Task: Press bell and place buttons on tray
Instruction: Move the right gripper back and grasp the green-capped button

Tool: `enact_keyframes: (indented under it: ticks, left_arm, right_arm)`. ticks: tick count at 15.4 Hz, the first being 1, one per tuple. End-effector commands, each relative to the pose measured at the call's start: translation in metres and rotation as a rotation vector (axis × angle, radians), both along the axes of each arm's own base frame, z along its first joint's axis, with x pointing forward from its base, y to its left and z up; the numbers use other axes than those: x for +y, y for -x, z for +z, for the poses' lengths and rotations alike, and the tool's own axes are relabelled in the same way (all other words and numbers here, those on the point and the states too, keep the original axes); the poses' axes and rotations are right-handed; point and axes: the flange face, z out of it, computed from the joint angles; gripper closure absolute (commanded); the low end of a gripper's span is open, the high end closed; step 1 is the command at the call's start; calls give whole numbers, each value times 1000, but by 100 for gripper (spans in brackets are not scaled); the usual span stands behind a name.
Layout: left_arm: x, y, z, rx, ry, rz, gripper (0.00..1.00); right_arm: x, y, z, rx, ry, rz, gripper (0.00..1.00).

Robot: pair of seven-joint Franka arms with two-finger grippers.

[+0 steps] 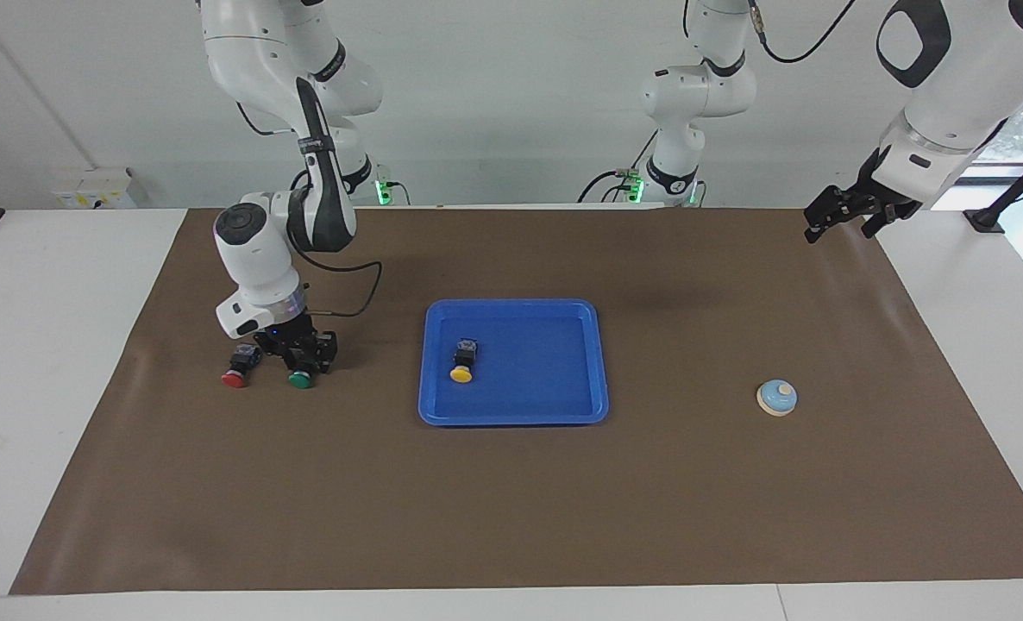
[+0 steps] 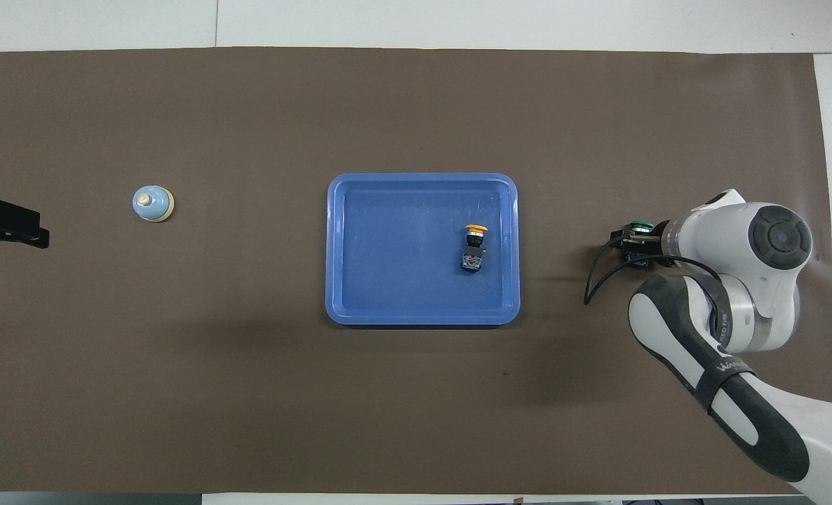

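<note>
1. Right end effector is down at the bench toward the right arm's end, its fingers set around the black body of the green button, grasping it while the button sits on the brown mat
2. Just beside the green button, nearer the right arm's end of the bench, the red button lies on its side on the mat, apart from the end effector
3. Lying on its side in the blue tray at the middle of the bench, the yellow button rests in the half toward the right arm's end
4. Toward the left arm's end, well apart from the tray, the bell stands upright on the mat
5. Left end effector waits raised over the mat's corner at the left arm's end; it is open
</note>
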Motion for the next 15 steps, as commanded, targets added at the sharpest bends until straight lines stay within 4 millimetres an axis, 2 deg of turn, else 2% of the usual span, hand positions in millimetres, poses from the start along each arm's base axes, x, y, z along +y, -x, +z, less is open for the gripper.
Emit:
enact_keyframes:
  ticks: [1, 2, 6, 9, 13, 15]
  left_arm:
    - [2, 7, 4, -2, -14, -1, 0]
    - [2, 7, 4, -1, -14, -3, 0]
    - [2, 7, 4, -1, -14, -1, 0]
    - [2, 7, 4, -1, -14, -3, 0]
    - [2, 7, 4, -1, -14, -1, 0]
    - [2, 7, 4, -1, -14, -1, 0]
  right_arm:
    - [-3, 0, -1, -7, 4, 5, 90]
    - [-2, -1, -1, -7, 4, 6, 100]
    - [5, -7, 9, -4, 5, 24, 100]
    - [17, -30, 46, 38, -4, 25, 100]
    - [86, -49, 98, 53, -16, -9, 100]
    - [131, -57, 110, 53, -24, -22, 100]
